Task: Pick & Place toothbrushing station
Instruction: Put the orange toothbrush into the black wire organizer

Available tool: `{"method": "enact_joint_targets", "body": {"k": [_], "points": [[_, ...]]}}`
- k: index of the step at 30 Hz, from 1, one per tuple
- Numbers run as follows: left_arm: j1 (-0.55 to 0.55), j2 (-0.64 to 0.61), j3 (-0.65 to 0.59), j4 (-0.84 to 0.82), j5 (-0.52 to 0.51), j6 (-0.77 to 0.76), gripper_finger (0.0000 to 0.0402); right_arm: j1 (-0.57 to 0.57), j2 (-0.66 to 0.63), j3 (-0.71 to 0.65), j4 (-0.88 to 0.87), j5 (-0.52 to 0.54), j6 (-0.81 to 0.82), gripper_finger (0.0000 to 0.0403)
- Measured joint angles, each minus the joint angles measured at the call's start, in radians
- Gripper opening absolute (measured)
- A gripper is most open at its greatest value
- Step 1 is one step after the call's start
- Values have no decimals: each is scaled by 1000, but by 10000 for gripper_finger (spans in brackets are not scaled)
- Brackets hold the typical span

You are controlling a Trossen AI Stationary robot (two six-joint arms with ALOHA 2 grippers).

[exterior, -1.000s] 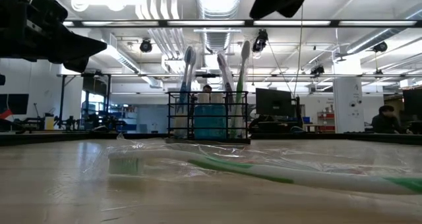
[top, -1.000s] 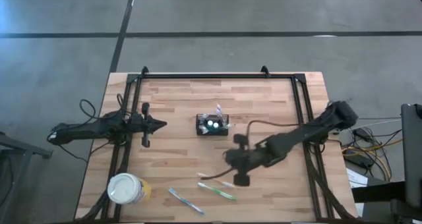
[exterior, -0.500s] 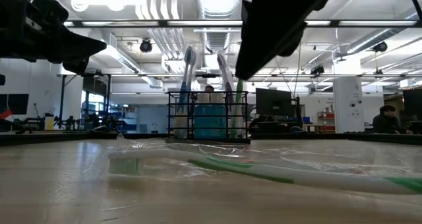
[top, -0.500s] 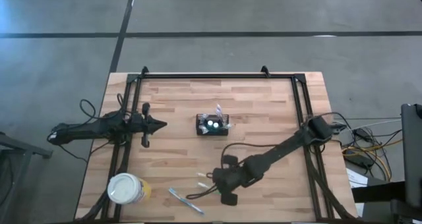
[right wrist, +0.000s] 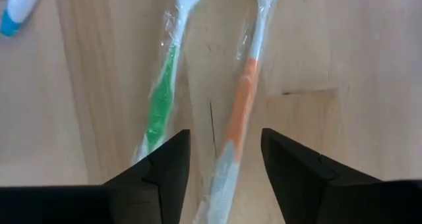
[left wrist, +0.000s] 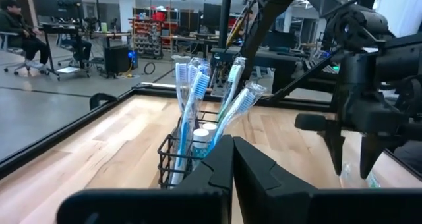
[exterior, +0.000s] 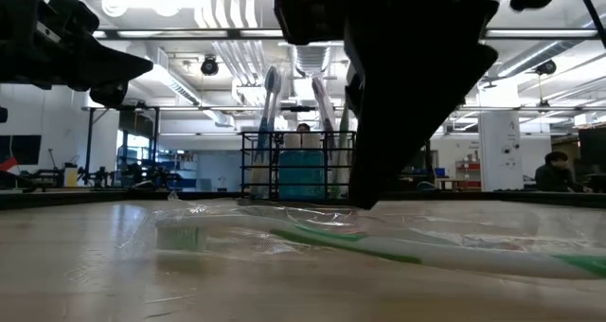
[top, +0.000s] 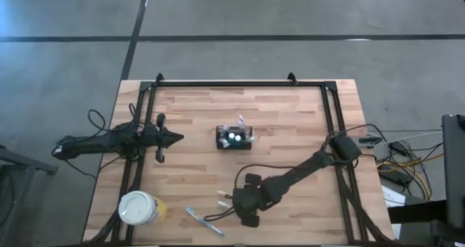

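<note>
The toothbrushing station [top: 234, 139], a small black wire-mesh caddy holding several upright toothbrushes, stands mid-table; it also shows in the low view [exterior: 298, 166] and the left wrist view [left wrist: 198, 141]. My right gripper [top: 243, 203] is open, pointing down near the front edge. Its fingers stand on either side of a wrapped orange toothbrush [right wrist: 241, 112] that lies flat on the table. A wrapped green toothbrush [right wrist: 158, 112] lies beside the orange one, in the low view [exterior: 360, 241] just in front of a dark finger [exterior: 369, 170]. My left gripper [top: 174, 137] waits shut to the left of the caddy.
A round white-and-yellow cup [top: 138, 208] stands at the near left corner. A blue toothbrush [top: 203, 221] lies near the front edge, between the cup and my right gripper. A black frame [top: 240, 83] runs along the table's far edge and sides.
My right gripper has moved toward the table's near edge and leftward, and has come down over the wrapped toothbrushes; in the low view it now fills the middle of the picture in front of the caddy. The toothbrushes and the caddy have stayed where they were.
</note>
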Motion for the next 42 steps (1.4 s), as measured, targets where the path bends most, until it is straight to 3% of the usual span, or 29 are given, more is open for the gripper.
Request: {"method": "enact_joint_targets", "body": {"k": [14,26,31,42], "points": [[0,0,0,3,-1,-4,10,-4,33,-2,-6,0,-5,144],[-1,0,0,5,-2,-10,10,-21,69,2,-2,-41,-29,50],[-1,0,0,5,-2,-10,10,-18,27,-6,-8,48,-63,17],[0,0,0,5,-2,-9,10,20,-203,-6,59,316,-243,17]]}}
